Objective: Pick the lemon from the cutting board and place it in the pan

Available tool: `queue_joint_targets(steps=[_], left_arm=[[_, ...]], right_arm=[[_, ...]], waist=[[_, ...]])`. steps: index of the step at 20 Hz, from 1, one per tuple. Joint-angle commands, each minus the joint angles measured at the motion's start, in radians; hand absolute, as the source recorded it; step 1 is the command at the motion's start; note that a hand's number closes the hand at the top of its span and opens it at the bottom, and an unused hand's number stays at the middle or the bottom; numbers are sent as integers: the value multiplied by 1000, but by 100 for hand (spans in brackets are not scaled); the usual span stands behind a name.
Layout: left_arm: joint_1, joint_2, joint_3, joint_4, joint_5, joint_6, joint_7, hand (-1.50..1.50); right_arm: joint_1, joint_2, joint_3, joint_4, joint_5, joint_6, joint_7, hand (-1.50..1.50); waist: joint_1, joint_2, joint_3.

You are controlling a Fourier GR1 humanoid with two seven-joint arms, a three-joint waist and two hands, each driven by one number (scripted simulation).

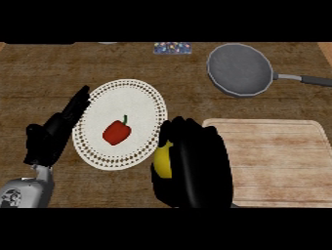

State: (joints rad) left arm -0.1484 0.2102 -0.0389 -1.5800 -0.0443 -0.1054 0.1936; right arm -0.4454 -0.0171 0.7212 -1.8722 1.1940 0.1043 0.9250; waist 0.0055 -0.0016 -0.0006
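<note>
- Right hand (194,163) is curled round the lemon (162,160); only a yellow sliver shows at the hand's left side, the rest is hidden behind the fingers.
- Lemon is already off the cutting board (277,161) – it sits in the hand just left of the board's left edge, close to the rim of the white plate (143,95) (can't tell how high it is above the counter).
- Pan (238,68) is up and to the right, well apart from the hand, handle sticking out to the right. It looks empty.
- Step in hand, as I read it: carry to the pan. Not yet placed.
- To do it well: go diagonally across the board's upper-left corner, with enough lift to pass over the pan's rim, and aim for the pan's middle, not the handle side.
- Open the fingers only once the lemon is low inside the rim (a lemon rolls; a high release could send it out).
- Keep away from the red pepper (117,132) on the plate when leaving.
- Left hand (53,134) rests with fingers straight at the plate's left side, holding nothing. Leave it there.
</note>
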Motion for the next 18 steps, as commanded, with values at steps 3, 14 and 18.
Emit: queue_joint_targets(steps=[3, 14, 18], left_arm=[[-35, -35, -26, -4, -34, 19, 50, 0], [19, 10, 26, -28, -10, -36, 1, 0], [-56, -20, 19, -32, -13, -15, 76, 0]], right_arm=[[-17, 17, -156, 99, -10, -146, -79, 150], [-149, -79, -523, 522, -211, -391, -463, 150], [-240, -117, -612, 718, -217, -485, -569, 150]], waist=[[-3, 3, 1], [9, 5, 1], [9, 8, 1]])
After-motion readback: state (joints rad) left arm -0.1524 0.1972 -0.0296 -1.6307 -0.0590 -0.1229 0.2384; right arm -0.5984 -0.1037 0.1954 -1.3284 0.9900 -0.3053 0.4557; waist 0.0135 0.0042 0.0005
